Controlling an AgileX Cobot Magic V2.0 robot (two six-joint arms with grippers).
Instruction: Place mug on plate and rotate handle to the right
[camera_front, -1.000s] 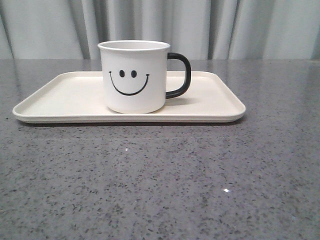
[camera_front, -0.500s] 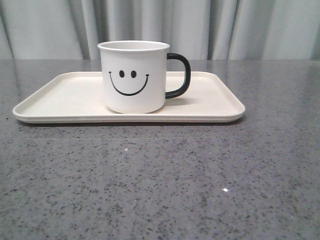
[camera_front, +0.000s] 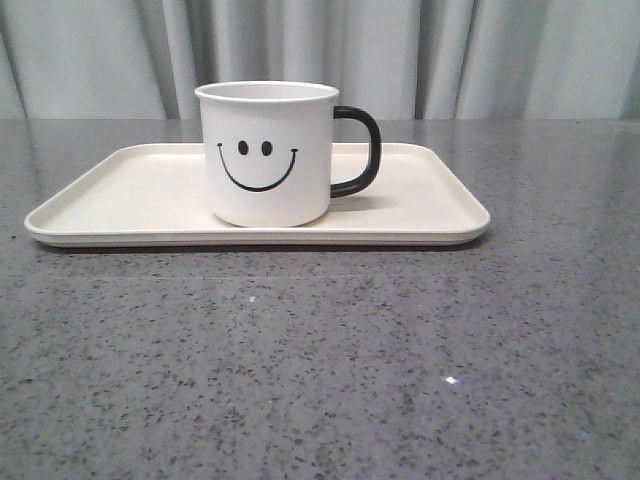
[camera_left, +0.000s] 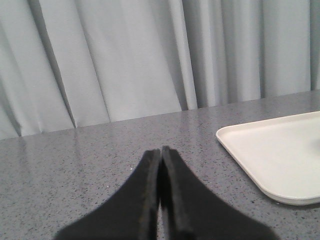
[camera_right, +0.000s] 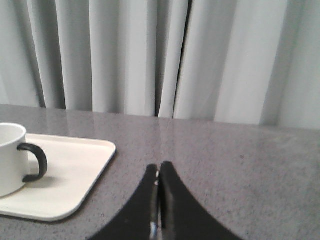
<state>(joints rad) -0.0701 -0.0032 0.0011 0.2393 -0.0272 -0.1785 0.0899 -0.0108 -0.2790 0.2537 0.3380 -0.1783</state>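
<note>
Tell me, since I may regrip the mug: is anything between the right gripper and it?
Nothing visible. From the right gripper, shut, only bare table and the plate's rim lie before the mug, its handle facing that gripper.

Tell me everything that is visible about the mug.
The mug is white, cylindrical and looks enamelled, with a black smiley face toward the front camera and a glossy black loop handle pointing right. It stands upright on the cream plate, slightly left of its middle. Neither claw touches it.

White mug (camera_front: 268, 155) with black smiley and black handle (camera_front: 360, 150); cream plate (camera_front: 130, 195); speckled grey table (camera_front: 320, 350).
</note>
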